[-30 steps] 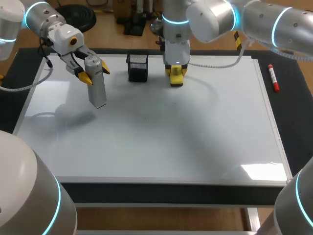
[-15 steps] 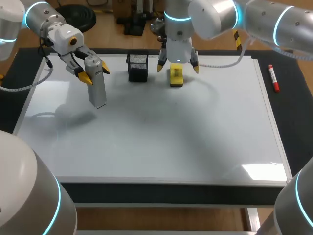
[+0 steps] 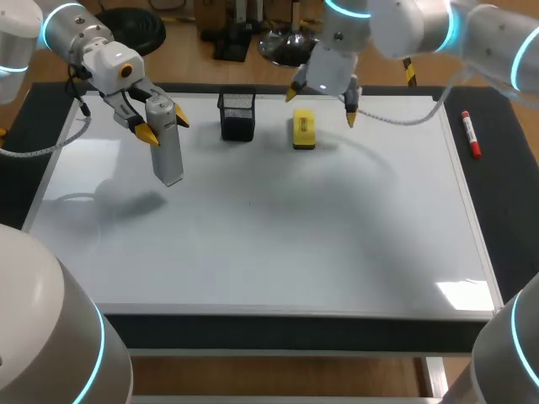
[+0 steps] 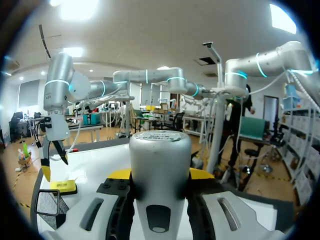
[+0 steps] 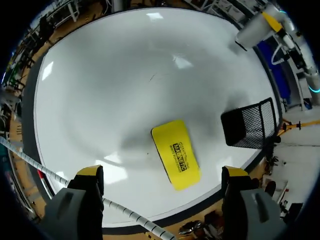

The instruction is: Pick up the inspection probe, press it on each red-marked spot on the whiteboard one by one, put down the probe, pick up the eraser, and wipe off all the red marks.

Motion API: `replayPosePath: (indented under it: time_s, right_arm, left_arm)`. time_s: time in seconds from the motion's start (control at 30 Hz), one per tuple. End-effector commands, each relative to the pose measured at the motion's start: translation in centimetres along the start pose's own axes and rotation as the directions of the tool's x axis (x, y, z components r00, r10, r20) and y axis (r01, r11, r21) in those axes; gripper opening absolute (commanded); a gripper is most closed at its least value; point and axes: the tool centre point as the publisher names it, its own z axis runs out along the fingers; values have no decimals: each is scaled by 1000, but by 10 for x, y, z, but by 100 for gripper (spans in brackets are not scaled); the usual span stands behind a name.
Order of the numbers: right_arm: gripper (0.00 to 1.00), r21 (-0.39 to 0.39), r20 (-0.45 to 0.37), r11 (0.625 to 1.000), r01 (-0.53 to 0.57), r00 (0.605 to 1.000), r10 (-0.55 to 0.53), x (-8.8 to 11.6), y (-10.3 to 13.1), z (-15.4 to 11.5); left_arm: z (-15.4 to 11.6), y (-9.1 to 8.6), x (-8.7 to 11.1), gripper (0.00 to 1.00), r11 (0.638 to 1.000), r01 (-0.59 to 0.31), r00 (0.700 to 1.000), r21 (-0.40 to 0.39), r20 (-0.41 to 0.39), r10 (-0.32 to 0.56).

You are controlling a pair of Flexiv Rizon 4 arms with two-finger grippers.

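Right gripper (image 3: 322,106) hangs spread wide and empty above the eraser (image 3: 303,130), which lies flat on the whiteboard (image 3: 295,244) near its far edge, just beside the black mesh holder (image 3: 237,115). My left gripper (image 3: 164,126) is clenched on the inspection probe (image 3: 168,151), gripping it near the top so the grey body hangs over the left part of the board without touching it.

I can find no red marks on the board in any view, so I cannot tell which spots are left to press or wipe. That is my first risk: I could press or wipe in the wrong place.

In my right wrist view the eraser lies skewed to the line between the fingers. If I come straight down and close, I expect to catch it by its corners, and it could twist or slide toward the holder or off the far edge. The white coiled cable (image 3: 387,118) trails from my right arm over the board and could drag across the eraser.

The probe is held high on a smooth body and looks slightly tilted. A jolt might let it slip and strike the board. If I lower it toward the holder, it could clip the rim and tip the holder over. The red marker (image 3: 470,135) lies on the counter beyond the board's right edge, well clear of both arms.
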Motion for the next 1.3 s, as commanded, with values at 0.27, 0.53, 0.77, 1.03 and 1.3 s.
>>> replayPosePath:
  time_s: [0.27,0.53,0.77,1.03,1.3]
  right_arm:
    - [100,-51,193,966,-253,947,258,38,-2,-37]
    - [100,-102,157,888,-448,875,459,45,-1,-68]
    - [100,-114,88,814,-570,810,580,36,-1,-93]
    - [100,-158,45,756,-635,760,648,15,-3,-112]
    - [100,-206,82,738,-643,740,667,-5,-1,-124]
  left_arm:
    - [-1,-1,0,0,1000,0,1000,-1,-3,0]
    - [-1,-1,0,0,1000,0,1000,-1,-3,0]
    - [-1,-1,0,0,1000,0,1000,-1,-3,0]
    - [-1,-1,0,0,1000,0,1000,-1,-3,0]
    - [-1,-1,0,0,1000,0,1000,-1,-3,0]
